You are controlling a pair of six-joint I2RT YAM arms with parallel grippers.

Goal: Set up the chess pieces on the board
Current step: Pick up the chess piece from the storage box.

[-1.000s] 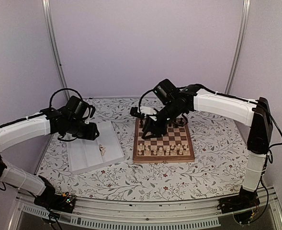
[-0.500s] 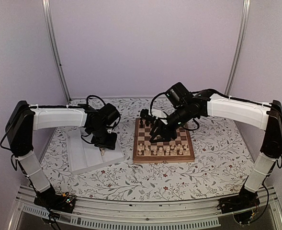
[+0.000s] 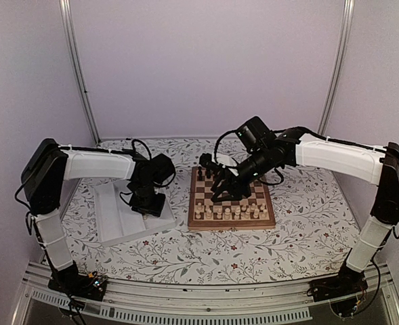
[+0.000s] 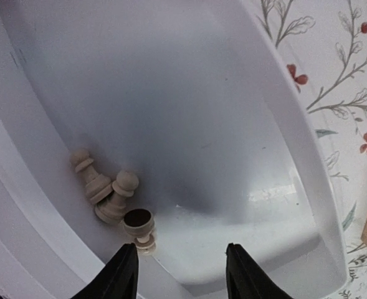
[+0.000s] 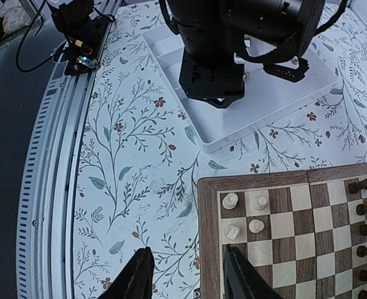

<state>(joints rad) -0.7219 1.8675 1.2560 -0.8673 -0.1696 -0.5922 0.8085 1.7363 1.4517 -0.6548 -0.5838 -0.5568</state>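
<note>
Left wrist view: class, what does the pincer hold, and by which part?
Nothing. The left pincer stands open and empty above three pale chess pieces lying in the white tray.

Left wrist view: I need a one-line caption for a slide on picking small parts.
Open left gripper hovers over three pale chess pieces lying in a white tray corner.

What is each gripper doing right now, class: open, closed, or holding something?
Left gripper: open, empty, above three pale chess pieces in the white tray.
Right gripper: open, empty, over the board edge.
</note>
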